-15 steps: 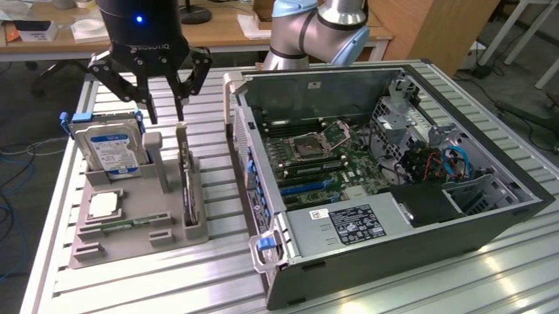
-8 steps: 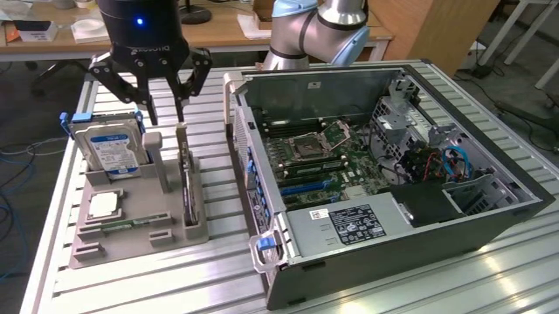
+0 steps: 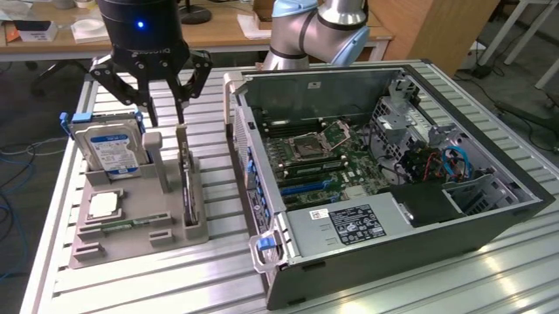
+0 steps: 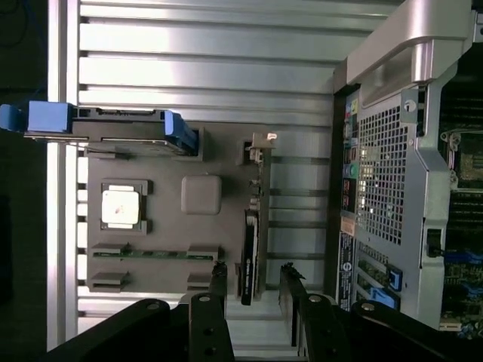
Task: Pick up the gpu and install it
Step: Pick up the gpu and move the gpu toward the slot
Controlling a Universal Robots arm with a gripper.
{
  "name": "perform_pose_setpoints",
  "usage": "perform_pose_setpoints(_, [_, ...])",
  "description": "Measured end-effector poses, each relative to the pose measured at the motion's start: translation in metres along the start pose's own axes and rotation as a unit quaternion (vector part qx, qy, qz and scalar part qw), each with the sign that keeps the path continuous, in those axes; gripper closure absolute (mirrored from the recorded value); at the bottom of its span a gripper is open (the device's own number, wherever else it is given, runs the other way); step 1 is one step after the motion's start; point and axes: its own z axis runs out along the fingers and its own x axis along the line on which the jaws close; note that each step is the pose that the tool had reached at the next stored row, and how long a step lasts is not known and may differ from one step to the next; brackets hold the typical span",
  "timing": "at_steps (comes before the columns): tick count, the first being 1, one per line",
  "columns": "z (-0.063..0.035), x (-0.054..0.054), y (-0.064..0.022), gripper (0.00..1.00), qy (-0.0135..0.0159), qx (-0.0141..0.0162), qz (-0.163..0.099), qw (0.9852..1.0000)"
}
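Room lay open on both faces of the gpu (image 3: 185,176) (image 4: 250,253), standing edge-on in the slot of the grey holder (image 3: 96,252) (image 4: 226,226) nearest the computer case (image 3: 393,248) (image 4: 385,173); bare table (image 3: 175,281) slats parted holder from case. Gripper (image 3: 166,119) (image 4: 253,275) hung pointing straight down over the holder's end by the hard drive (image 3: 109,150); fingers (image 4: 219,283) stood part open astride the card's end, clamping nothing.

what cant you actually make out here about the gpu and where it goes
- gpu: edge-on in both views, standing in the gray holder, so its fan face is hidden.
- motherboard slots: too small in the exterior view to tell which one fits.
- power supply label: print too small, exterior view.
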Motion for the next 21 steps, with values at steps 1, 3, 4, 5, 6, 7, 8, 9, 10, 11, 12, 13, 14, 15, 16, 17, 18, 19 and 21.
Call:
perform_pose_setpoints(1, [0.0005, 0.0000, 0.0000, 0.59, 0.0000, 0.0000, 0.000, 1.0000])
perform_pose_setpoints(3, [0.0014, 0.0000, -0.0001, 0.59, 0.0000, 0.0000, 0.000, 1.0000])
perform_pose_setpoints(4, [0.0018, 0.0000, -0.0001, 0.59, -0.0001, 0.0000, 0.000, 1.0000])
perform_pose_setpoints(5, [0.0020, 0.0000, -0.0001, 0.59, 0.0000, 0.0000, 0.000, 1.0000])
perform_pose_setpoints(6, [0.0023, 0.0000, -0.0001, 0.59, 0.0000, 0.0000, 0.000, 1.0000])
perform_pose_setpoints(7, [0.0028, 0.0000, -0.0001, 0.59, 0.0000, 0.0000, 0.000, 1.0000])
perform_pose_setpoints(8, [0.0031, 0.0001, -0.0001, 0.59, 0.0000, 0.0000, 0.000, 1.0000])
perform_pose_setpoints(9, [0.0034, 0.0001, -0.0001, 0.59, 0.0000, 0.0000, 0.000, 1.0000])
perform_pose_setpoints(10, [0.0037, 0.0001, -0.0001, 0.59, 0.0000, 0.0000, 0.000, 1.0000])
perform_pose_setpoints(11, [0.0041, 0.0001, -0.0001, 0.59, 0.0000, 0.0000, 0.000, 1.0000])
perform_pose_setpoints(12, [0.0045, 0.0001, -0.0002, 0.59, -0.0001, -0.0001, 0.000, 1.0000])
perform_pose_setpoints(13, [0.0048, 0.0001, -0.0002, 0.59, -0.0001, 0.0000, 0.000, 1.0000])
perform_pose_setpoints(14, [0.0052, 0.0001, -0.0002, 0.59, 0.0000, 0.0000, 0.000, 1.0000])
perform_pose_setpoints(15, [0.0055, 0.0001, -0.0002, 0.59, 0.0000, 0.0000, 0.000, 1.0000])
perform_pose_setpoints(16, [0.0057, 0.0001, -0.0002, 0.59, 0.0000, 0.0000, 0.000, 1.0000])
perform_pose_setpoints(17, [0.0061, 0.0001, -0.0002, 0.59, 0.0000, 0.0000, 0.000, 1.0000])
perform_pose_setpoints(18, [0.0064, 0.0001, -0.0002, 0.59, 0.0000, 0.0000, 0.000, 1.0000])
perform_pose_setpoints(19, [0.0067, 0.0001, -0.0002, 0.59, 0.0000, 0.0000, 0.000, 1.0000])
perform_pose_setpoints(21, [0.0075, 0.0001, -0.0002, 0.59, 0.0000, 0.0000, 0.000, 1.0000])
